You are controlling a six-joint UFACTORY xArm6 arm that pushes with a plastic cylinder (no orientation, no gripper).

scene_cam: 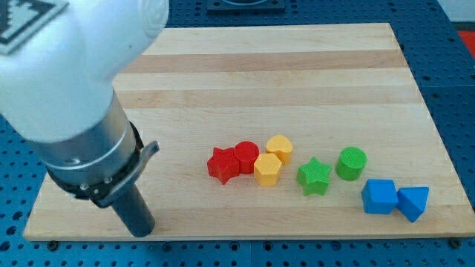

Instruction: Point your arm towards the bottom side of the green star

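Note:
The green star point(314, 176) lies on the wooden board point(282, 81), right of centre near the view's bottom. A green cylinder point(351, 163) stands just to its right. My tip point(142, 231) is at the board's bottom left, far to the left of the green star and slightly lower in the view than it. The rod hangs from the arm's large white and grey body point(67, 81), which fills the view's top left.
Left of the green star are a yellow hexagon point(268, 170), a yellow heart-shaped block point(280, 148), a red cylinder point(246, 156) and a red star point(223, 165). A blue cube point(379, 196) and a blue triangle point(413, 202) lie at the bottom right.

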